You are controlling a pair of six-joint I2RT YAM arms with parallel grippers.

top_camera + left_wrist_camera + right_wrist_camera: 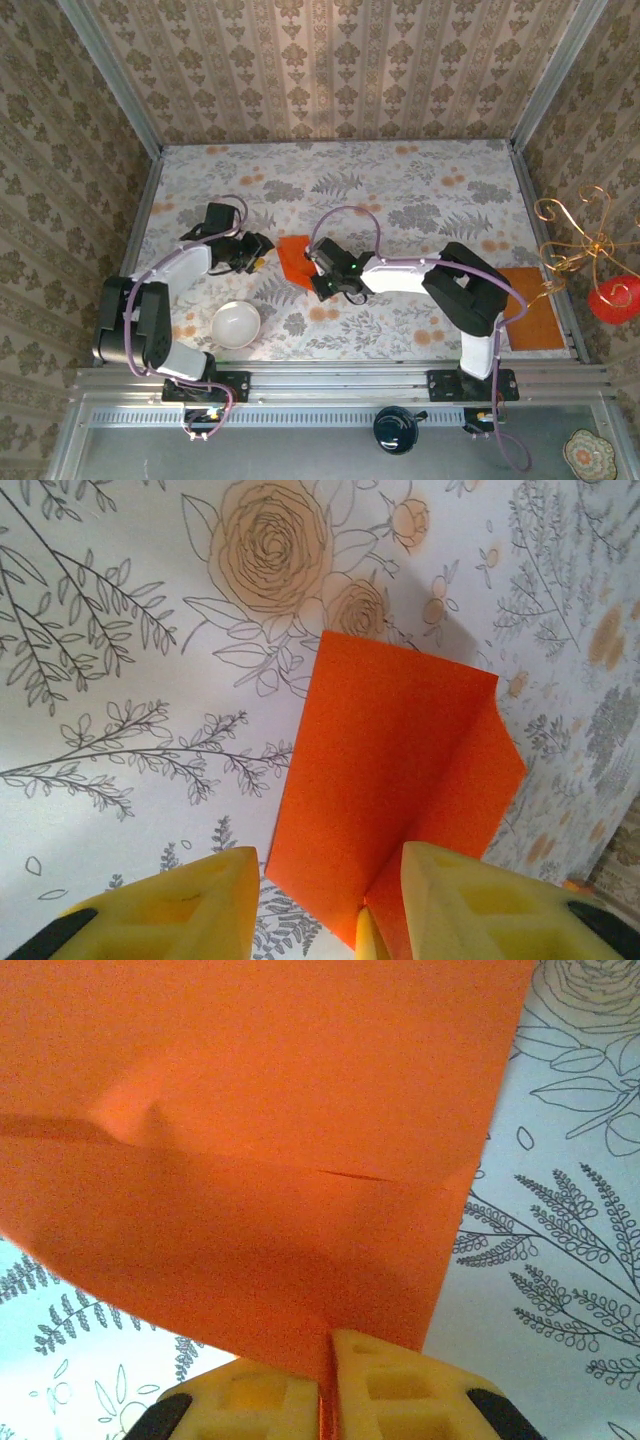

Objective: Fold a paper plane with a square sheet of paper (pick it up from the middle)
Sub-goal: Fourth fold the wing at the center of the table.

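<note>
Overhead view: a table point(400, 190) w/ a pale floral cloth and patterned walls on 3 sides. The landmark is a white bowl point(236, 324) near the front edge, left of centre.

Left of the bowl, the left arm rises from its base & bends back over the cloth. The left tool point(262, 262) sits just behind the bowl, pointing right. On its wrist cam the left tool point(328, 865) has its yellow fingers point(190, 905) spread apart, w/ the near corner of the paper in the gap between them.

Behind & slightly right of the bowl is the square sheet of paper point(293, 250), bright orange & partly folded. On the left wrist cam the sheet point(390, 750) shows one straight crease, w/ a narrower flap angling off on the right side.

Further right of the bowl, the right tool point(320, 268) meets the sheet's right edge. On its wrist cam the right tool point(326, 1350) has its fingers pressed together, pinching the sheet's edge, w/ a sliver of orange between the pads. The sheet point(280, 1110) fans out from the pinch, w/ a fold line across it.

Far right of the bowl, at the table's right edge, a duller brownish-orange rectangle point(535, 315) lies flat, partly under the right arm. Beyond it is a gold wire ornament point(575, 230) w/ a red heart point(613, 298).
</note>
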